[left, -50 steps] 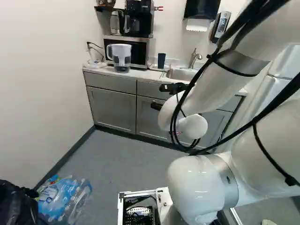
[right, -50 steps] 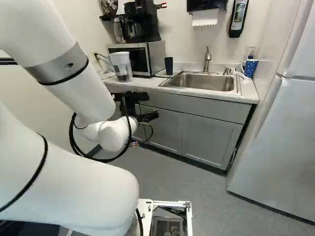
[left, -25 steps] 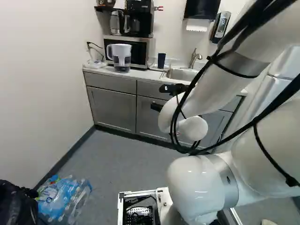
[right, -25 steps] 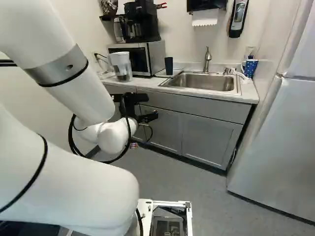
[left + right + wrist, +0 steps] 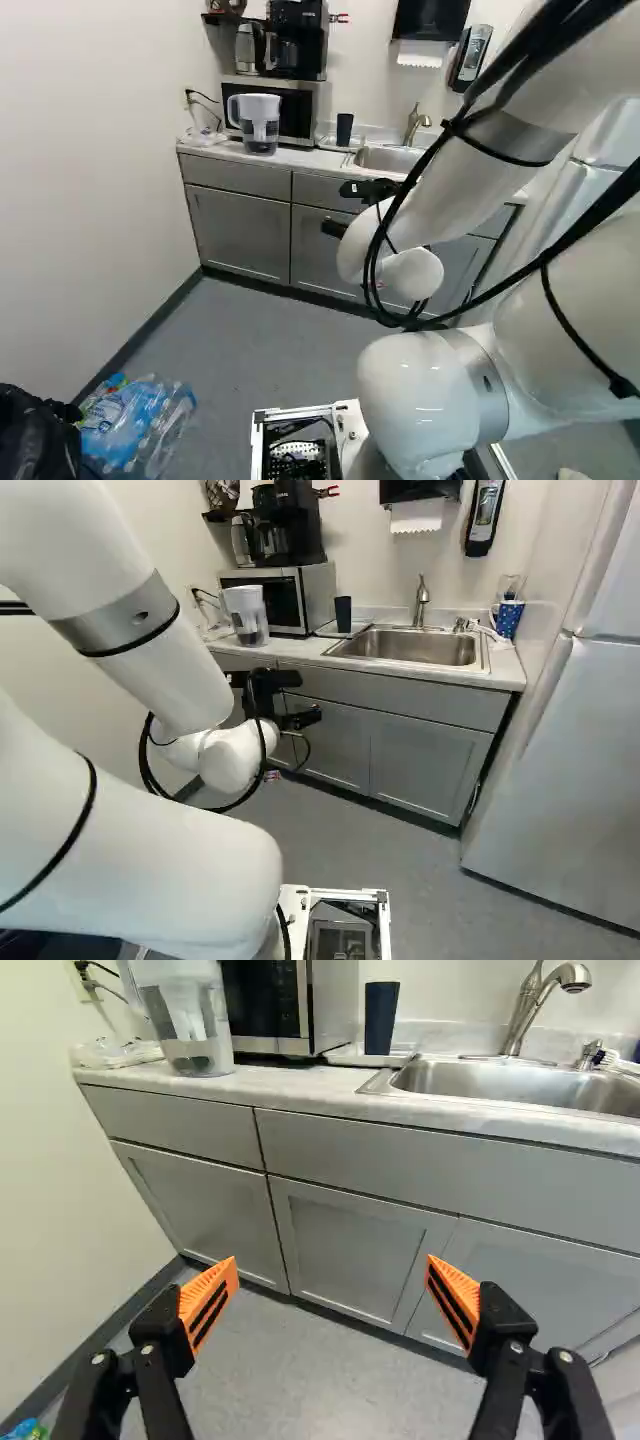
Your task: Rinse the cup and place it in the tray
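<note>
In front of the cabinet doors, below the desk edge, the tool (image 5: 332, 1305) hangs with its orange pads (image 5: 208, 1301) spread wide and nothing between them, which suits an arm that is carrying nothing and has room to take something in. It looks straight toward the cabinets (image 5: 350, 1250) and up along the desk (image 5: 300, 1085), so the whole run of the top is in front of it. Ahead of the tool, standing upright on the desk between the microwave (image 5: 285, 1005) and the sink (image 5: 520, 1075), is a dark cup (image 5: 381, 1017), well apart from the pads and close to the basin where rinsing would happen. Beside the microwave stands a water pitcher (image 5: 185, 1015), and the faucet (image 5: 540, 995) rises at the back of the sink. A second, patterned cup (image 5: 508, 618) sits at the far end of the desk in the right base view. I cannot make out a tray for certain, and whether the dark cup is rinsed cannot be told from here.
</note>
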Robot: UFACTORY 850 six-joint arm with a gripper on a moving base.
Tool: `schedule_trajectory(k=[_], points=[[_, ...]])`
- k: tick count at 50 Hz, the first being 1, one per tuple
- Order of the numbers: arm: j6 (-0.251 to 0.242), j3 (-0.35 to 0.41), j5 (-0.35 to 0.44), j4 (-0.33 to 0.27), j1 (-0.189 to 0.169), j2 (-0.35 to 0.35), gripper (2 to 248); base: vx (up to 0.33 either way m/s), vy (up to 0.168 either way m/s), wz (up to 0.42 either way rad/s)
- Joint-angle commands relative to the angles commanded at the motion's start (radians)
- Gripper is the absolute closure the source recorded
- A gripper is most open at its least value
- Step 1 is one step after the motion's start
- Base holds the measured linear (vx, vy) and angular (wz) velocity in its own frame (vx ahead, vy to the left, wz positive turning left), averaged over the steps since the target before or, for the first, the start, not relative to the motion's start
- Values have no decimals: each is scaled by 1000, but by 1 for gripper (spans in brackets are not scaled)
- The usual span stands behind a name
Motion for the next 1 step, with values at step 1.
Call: schedule_trajectory(k=[1], points=[[0,0,0,0,0,0,3,0,0,0]])
